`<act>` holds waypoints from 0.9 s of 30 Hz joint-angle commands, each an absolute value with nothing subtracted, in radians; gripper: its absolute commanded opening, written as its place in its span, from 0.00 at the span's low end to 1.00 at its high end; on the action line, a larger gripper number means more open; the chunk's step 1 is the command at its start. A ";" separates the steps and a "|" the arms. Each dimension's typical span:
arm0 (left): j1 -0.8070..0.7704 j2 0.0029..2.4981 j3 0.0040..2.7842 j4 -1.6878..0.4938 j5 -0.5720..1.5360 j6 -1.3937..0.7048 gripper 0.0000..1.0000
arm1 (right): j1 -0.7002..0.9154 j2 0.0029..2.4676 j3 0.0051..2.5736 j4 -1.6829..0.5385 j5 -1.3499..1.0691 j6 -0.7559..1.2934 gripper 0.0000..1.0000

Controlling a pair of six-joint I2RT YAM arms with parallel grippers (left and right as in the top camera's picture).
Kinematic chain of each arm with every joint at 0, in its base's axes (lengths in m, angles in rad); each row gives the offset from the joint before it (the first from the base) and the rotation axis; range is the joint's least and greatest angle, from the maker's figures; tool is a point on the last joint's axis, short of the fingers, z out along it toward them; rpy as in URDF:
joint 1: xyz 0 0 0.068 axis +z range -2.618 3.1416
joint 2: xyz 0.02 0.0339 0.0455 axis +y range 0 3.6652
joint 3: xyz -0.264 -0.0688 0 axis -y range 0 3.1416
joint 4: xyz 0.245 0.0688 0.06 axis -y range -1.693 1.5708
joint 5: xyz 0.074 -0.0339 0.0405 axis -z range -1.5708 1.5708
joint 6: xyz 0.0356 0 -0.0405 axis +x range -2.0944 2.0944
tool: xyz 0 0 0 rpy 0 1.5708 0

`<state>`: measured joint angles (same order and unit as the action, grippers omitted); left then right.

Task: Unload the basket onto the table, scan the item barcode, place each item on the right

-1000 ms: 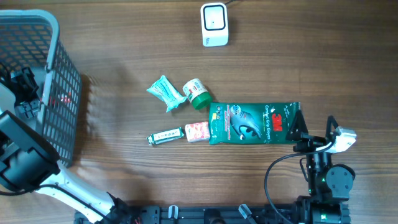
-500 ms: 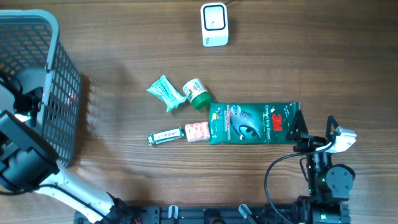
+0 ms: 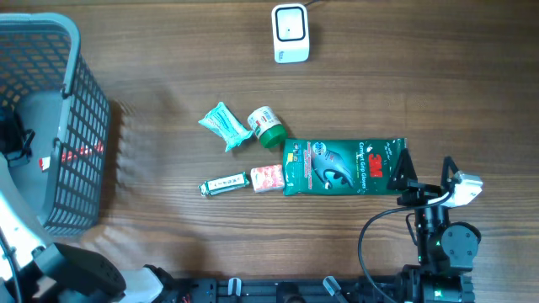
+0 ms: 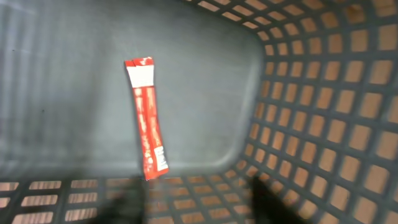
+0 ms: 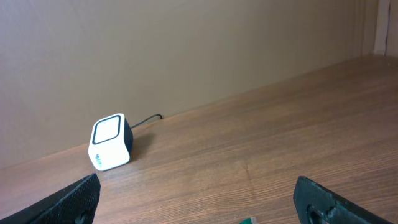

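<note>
Red sachet (image 4: 147, 118) lying flat on the floor of the grey basket (image 3: 84, 101), at the left end of the bench (image 3: 472, 84).
Left jaws hang over the basket, but their spread cannot be told. Right jaws stand wide apart, gripping nothing, at the right end of the green glove pack (image 3: 341, 166). White scanner (image 3: 290, 32) sits at the far edge. Between lie a teal packet (image 3: 224, 124), a green-capped bottle (image 3: 266, 125), a slim stick pack (image 3: 224, 183) and a pink packet (image 3: 266, 178).
</note>
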<state>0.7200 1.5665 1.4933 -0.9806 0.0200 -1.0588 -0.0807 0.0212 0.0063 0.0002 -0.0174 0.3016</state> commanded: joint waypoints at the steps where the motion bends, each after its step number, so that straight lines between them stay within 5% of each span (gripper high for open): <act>1: 0.717 1.672 1.489 -0.979 0.007 -1.042 1.00 | -0.078 0.016 0.005 0.006 -0.010 0.290 1.00; 7: 0.683 1.901 1.489 -0.923 0.159 -0.821 1.00 | -0.078 0.016 0.005 0.006 -0.010 0.290 1.00; 20: 0.612 2.118 1.489 -0.958 0.199 -0.789 1.00 | -0.078 0.016 0.005 0.006 -0.010 0.290 1.00; 21: 0.612 2.139 1.489 -1.008 0.196 -0.787 0.94 | -0.078 0.016 0.005 0.006 -0.010 0.290 1.00; 22: 0.613 2.149 1.489 -1.046 0.193 -0.781 0.78 | -0.078 0.016 0.005 0.006 -0.010 0.290 1.00; 23: 0.612 2.155 1.489 -1.094 0.182 -0.753 0.24 | -0.078 0.016 0.005 0.006 -0.010 0.290 1.00; 24: 0.613 2.154 1.490 -1.122 0.166 -0.747 0.04 | -0.078 0.016 0.005 0.006 -0.010 0.290 1.00; 27: 0.622 2.143 1.492 -1.161 0.152 -0.744 0.04 | -0.078 0.016 0.005 0.006 -0.010 0.290 1.00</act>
